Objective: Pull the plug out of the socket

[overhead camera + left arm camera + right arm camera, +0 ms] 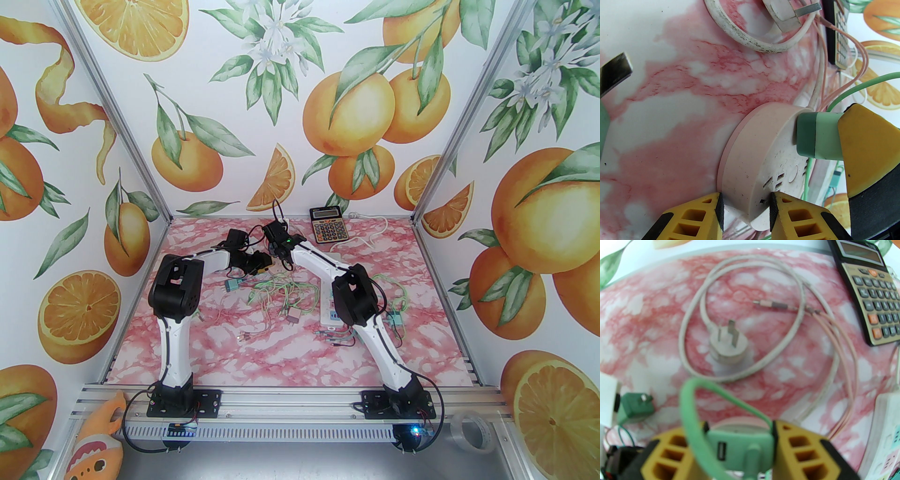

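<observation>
Fingers point(693, 218) of the left gripper point(745, 206) are pinched narrow on the round pale-pink plastic socket point(759, 150): one pad on its underside rim, the other on its top face nr the slots. Fingers point(801, 451) of the right gripper point(738, 434) are closed on the green block-shaped plastic plug point(815, 136), one each side of its body, w/ the green rubbery cable point(684, 408) looping up past them.

Socket is held up above the pink marbled table point(693, 93), towards the back, near the gold-and-black calculator point(328, 224). Plug stands in the socket's top face, at the edge farthest from the left fingers.

Progress, as we judge it: both grips look set, so prep is done. Plug is still seated, its base flush on the socket face, no gap, no prongs showing. So the pull itself is what's left. We'd expect the right side to draw the plug straight off the face while the left pins the socket so it doesn't lift along.

A white round three-pin plug point(729, 347) w/ its looped cord lies loose farther back, not our target.
</observation>
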{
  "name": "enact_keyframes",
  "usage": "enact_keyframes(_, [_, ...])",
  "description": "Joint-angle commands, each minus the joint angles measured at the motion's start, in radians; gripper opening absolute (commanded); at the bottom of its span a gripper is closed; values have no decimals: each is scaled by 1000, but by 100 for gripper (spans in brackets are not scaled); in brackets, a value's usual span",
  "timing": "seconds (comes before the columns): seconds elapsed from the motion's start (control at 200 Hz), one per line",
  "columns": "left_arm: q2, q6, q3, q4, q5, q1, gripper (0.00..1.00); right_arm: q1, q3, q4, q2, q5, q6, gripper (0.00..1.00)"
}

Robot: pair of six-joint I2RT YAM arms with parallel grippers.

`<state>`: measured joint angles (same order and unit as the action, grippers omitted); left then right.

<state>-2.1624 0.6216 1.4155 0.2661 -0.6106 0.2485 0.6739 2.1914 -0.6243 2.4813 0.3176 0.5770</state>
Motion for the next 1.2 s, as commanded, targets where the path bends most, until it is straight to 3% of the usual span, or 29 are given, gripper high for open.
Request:
enact_keyframes(0.0, [-78, -13, 2, 129, 108, 39, 34, 38, 13, 6, -12, -56, -18, 34])
enact_keyframes(0.27, [-114, -15, 43, 243, 204, 67, 29, 51, 10, 14, -19, -58, -29, 34])
enact_keyframes(0.535, [-131, 4, 47, 291, 236, 72, 24, -55, -232, 205, -166, -211, 120, 33])
enact_keyframes(0.946, [-177, -20, 118, 363, 253, 95, 23, 99, 43, -19, -17, -31, -91, 33])
enact_keyframes(1.106, [-183, -23, 119, 365, 253, 97, 22, 83, 33, -23, -26, -26, -87, 33])
enact_keyframes(1.196, [-188, -23, 117, 363, 252, 97, 22, 31, -22, 15, -61, -115, -14, 33])
